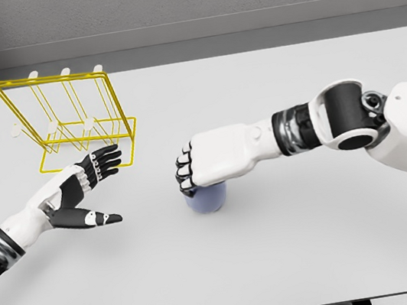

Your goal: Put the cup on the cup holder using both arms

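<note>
From the head view, the cup [206, 198] stands upright on the pale surface [297, 254], roughly in the middle, a bluish-lavender thing mostly hidden under the right robot hand [199, 165]. That hand comes in from the right and sits right over the cup's mouth, knuckles up, fingers curled down at its left side. Whether it truly grips the cup or only rests on top I cannot tell from here; the cup's base looks planted on the surface, so I would judge it not lifted.

The left robot hand [86, 190] lies to the left, well apart from the cup, palm turned inward, fingers stretched out and thumb spread, holding nothing. Its fingertips reach toward the foot of the cup holder [67, 120], a yellow wire rack with white-tipped pegs, standing at the back left of the surface. The fingers look close to the rack's near lower corner, though contact is unclear.

As for progress: early, I would say. The cup is well apart from the rack, no peg carries anything, and lifting, carrying across and hanging are all still to do.
</note>
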{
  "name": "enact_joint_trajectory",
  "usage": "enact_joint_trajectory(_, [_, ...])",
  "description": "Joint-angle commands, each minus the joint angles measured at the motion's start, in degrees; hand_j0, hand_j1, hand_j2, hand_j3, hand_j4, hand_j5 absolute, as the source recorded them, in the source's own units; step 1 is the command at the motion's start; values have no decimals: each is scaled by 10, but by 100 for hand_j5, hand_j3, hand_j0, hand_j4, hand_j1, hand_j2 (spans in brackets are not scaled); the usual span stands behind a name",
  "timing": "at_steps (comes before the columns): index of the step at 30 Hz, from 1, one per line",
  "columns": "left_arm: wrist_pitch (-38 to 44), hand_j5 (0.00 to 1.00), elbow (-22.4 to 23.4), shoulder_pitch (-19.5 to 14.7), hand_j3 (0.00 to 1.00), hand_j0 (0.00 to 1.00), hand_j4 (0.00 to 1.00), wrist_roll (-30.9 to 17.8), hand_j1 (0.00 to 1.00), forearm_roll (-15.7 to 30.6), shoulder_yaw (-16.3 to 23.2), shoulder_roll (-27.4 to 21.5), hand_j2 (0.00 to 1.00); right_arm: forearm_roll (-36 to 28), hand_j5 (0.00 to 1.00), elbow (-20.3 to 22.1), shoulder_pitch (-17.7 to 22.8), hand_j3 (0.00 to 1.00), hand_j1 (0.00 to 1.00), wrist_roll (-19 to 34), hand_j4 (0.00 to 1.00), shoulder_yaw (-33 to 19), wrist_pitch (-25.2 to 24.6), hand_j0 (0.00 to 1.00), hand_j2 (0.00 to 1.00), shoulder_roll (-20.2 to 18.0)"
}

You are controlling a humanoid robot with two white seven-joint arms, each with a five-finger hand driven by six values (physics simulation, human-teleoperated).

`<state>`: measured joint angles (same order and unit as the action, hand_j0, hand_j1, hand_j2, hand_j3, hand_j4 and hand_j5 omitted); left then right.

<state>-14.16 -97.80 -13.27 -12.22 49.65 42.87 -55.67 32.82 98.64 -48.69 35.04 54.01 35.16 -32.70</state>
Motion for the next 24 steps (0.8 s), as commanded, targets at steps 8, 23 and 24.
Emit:
enact_joint_trajectory(8, [0, 100, 0, 0, 100, 100, 100, 0, 100, -2, 0, 0, 100, 5, 48, -19, 0, 48, 48, 0, 48, 7, -2, 48, 48, 14])
enact_joint_trajectory(23, [1, 100, 9, 0, 100, 100, 100, 0, 100, -3, 5, 9, 100, 4, 100, -14, 2, 100, 100, 0, 100, 2, -2, 100, 100, 9])
enact_joint_trajectory(24, [1, 100, 9, 0, 100, 100, 100, 0, 100, -3, 5, 10, 100, 4, 100, -13, 2, 100, 100, 0, 100, 2, -2, 100, 100, 9])
